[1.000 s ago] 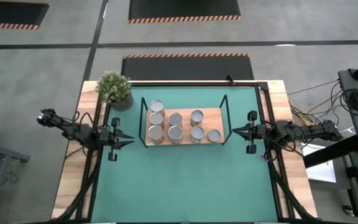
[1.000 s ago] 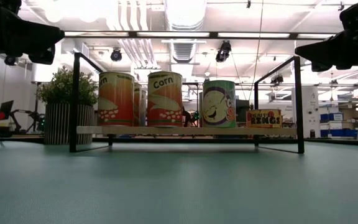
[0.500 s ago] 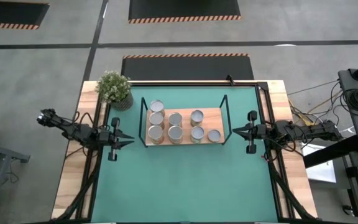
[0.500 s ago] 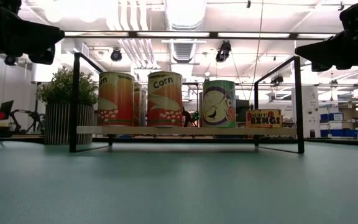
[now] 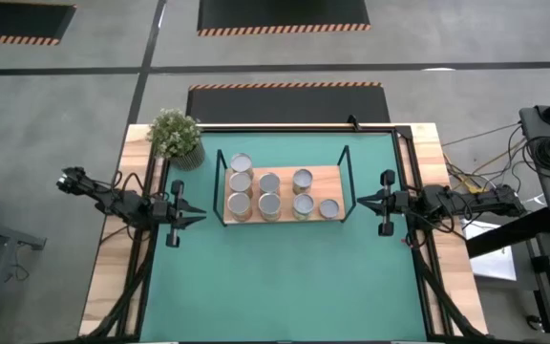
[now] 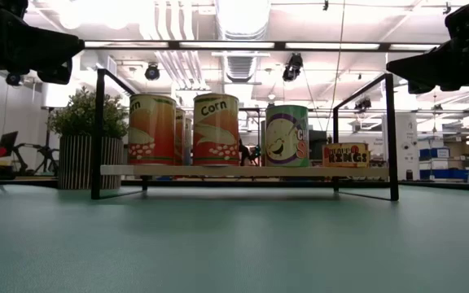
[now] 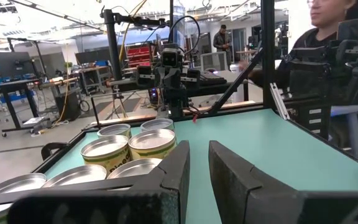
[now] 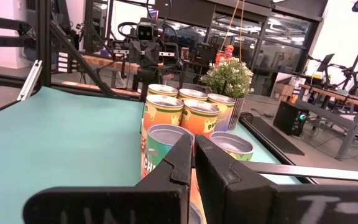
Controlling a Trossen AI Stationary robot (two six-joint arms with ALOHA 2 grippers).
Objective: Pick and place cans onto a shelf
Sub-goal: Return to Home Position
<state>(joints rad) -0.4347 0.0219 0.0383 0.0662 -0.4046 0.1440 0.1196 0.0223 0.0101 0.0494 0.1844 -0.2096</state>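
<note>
Several silver-topped cans (image 5: 269,193) stand upright on the shelf (image 5: 337,184), a light wooden board in a black wire frame in the middle of the green mat. In the low view their labelled sides (image 6: 216,129) rise from the board (image 6: 243,171). My left gripper (image 5: 201,216) hovers level at the shelf's left end, and in its wrist view (image 7: 199,152) a narrow gap shows between the fingers, with nothing in it. My right gripper (image 5: 359,202) hovers level at the shelf's right end, its fingers (image 8: 193,143) shut with nothing between them. Both are clear of the cans.
A potted plant (image 5: 175,137) stands at the mat's far left corner, close to the shelf's posts (image 6: 98,134). Bare green mat (image 5: 285,277) lies between the shelf and the near edge. A person (image 7: 328,37) stands beyond the table.
</note>
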